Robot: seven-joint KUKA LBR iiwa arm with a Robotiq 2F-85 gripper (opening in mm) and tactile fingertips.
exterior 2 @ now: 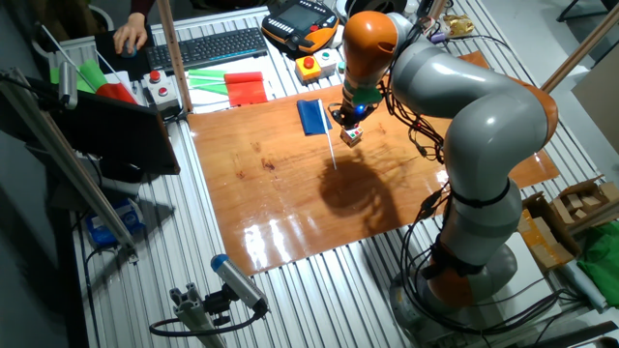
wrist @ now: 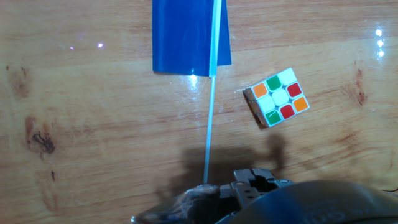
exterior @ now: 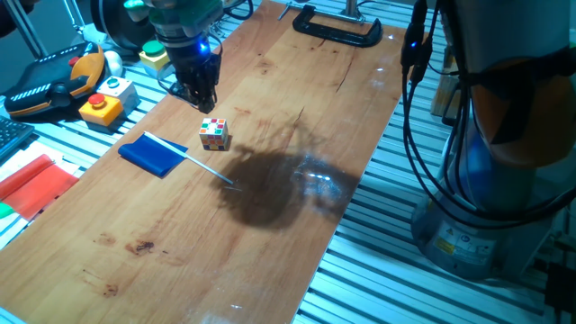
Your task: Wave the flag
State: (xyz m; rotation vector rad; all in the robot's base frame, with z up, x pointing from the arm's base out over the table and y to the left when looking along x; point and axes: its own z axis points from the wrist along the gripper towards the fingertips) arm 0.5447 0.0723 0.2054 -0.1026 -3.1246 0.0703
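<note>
The flag is seen lying flat on the wooden table, its blue cloth spread toward the table's edge and its thin white stick stretched out toward the middle of the board. It is not yet held. The gripper is poised above the table just beyond the puzzle cube, which sits beside the stick without touching it. In the hand view the stick's long axis runs almost straight away from the jaws, its free end nearest them and the cloth farthest. Whether the jaws are wide or narrow cannot be told, though nothing is seen between them. The coming move is judged to be a descent onto the stick. Around the table are ribbed metal rails, a red sheet and a keyboard.
</note>
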